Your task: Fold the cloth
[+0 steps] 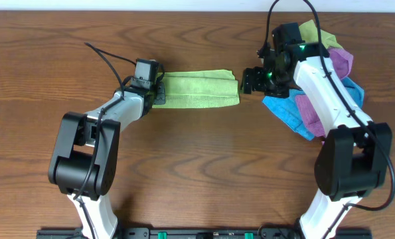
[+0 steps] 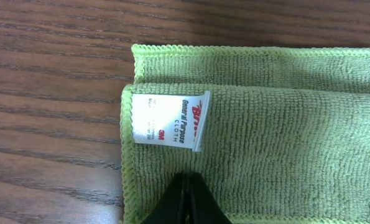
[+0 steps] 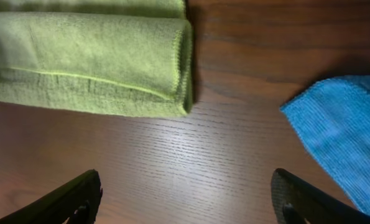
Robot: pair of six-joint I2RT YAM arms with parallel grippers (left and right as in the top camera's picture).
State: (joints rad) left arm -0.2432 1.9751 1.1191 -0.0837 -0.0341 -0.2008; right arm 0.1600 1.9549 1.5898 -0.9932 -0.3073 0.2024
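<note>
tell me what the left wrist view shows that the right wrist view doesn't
Only the left wrist view: a white label on the green cloth at its left end, and the left gripper, fingers together over that cloth. Only the right wrist view: a blue cloth, the green cloth's folded right end, and the right gripper, open above the table. Both show the green cloth and the table.

White arm links (image 1: 322,85), black joints (image 1: 84,156), black cables (image 1: 107,60), green wrist light (image 1: 271,74).
</note>
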